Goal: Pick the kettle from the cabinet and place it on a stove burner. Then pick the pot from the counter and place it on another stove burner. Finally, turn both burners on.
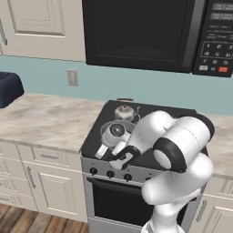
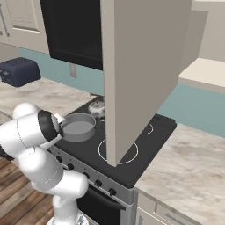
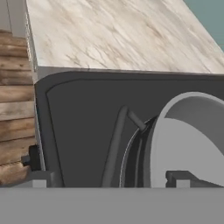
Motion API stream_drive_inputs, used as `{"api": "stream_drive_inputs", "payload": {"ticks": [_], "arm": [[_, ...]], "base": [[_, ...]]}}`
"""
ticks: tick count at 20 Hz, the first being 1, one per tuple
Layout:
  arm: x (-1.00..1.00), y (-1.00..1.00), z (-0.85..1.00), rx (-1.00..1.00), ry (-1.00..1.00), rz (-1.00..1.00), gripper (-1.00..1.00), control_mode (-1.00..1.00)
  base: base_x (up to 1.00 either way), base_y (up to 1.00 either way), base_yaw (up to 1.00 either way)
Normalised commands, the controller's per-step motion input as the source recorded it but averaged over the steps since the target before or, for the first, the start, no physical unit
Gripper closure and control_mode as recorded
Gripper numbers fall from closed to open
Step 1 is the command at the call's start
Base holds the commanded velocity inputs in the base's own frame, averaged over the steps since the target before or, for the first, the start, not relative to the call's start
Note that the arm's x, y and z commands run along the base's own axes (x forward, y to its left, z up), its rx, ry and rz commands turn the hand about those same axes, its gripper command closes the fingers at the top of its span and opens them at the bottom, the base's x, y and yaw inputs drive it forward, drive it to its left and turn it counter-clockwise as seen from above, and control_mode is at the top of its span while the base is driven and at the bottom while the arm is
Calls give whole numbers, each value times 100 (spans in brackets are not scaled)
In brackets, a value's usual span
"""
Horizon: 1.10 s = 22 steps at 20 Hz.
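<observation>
The pot (image 2: 78, 127) sits at the cooktop's (image 2: 145, 160) front left corner, the kettle (image 2: 96, 107) behind it; the fingers (image 3: 179, 178) stand apart over the pot.

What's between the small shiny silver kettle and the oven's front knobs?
The wide grey metal pot sits between the kettle and the knobs, per the right base view.

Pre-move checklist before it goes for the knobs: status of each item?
1. Kettle on a rear burner of the cooktop: ok.
2. Pot on the front burner, apart from the kettle: ok.
3. End effector open, holding nothing: ok.
4. End effector clear of the pot: not ok, one fingertip sits over its rim.
5. Knobs in view and unobstructed: ok.
6. Burners on: cannot tell.
</observation>
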Motion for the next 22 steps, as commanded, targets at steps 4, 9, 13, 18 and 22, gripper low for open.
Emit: {"api": "stream_drive_inputs", "payload": {"ticks": [4, 9, 13, 18, 22], "arm": [[-5, 0, 46, 0, 0, 0, -100, -100], [-2, 2, 74, 8, 13, 1, -100, -100], [0, 3, 83, 8, 17, 3, -100, -100], [0, 10, 94, 3, 10, 3, -100, -100], [0, 14, 100, 0, 6, 1, -100, -100]], "base": [[0, 0, 0], [0, 0, 0], [0, 0, 0], [0, 0, 0], [0, 0, 0]]}}
